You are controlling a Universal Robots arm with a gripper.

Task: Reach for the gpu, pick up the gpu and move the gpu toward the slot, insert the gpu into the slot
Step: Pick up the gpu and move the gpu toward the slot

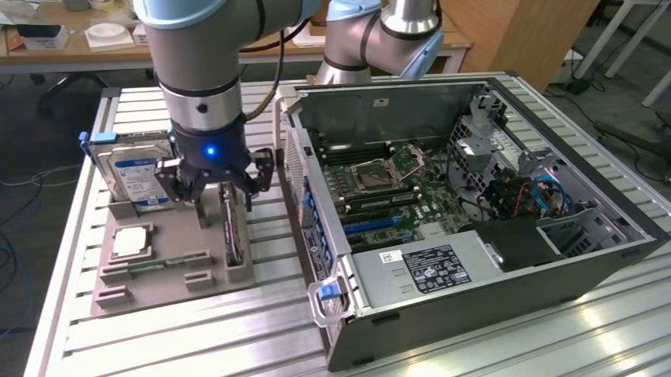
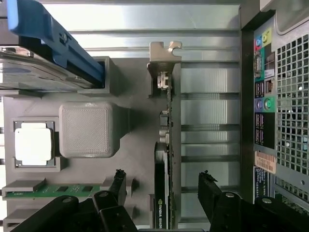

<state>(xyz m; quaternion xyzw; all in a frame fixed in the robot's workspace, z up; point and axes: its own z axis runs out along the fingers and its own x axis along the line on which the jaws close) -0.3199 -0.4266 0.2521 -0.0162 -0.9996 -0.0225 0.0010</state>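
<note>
The black gripper hangs at left centre of the exterior view. Its fingers are spread wide on either side of the gpu, a thin dark card with a silvery bracket, standing on edge in a matte grey plastic tray.

Covered and cropped parts around the card holder

In the exterior view, the arm runs out through the top edge of the frame. At centre left its gripper covers the far end of the graphics card. The print on the label at lower centre is too small to read. In the wrist view, the picture's edge cuts off the hard drive.
</note>
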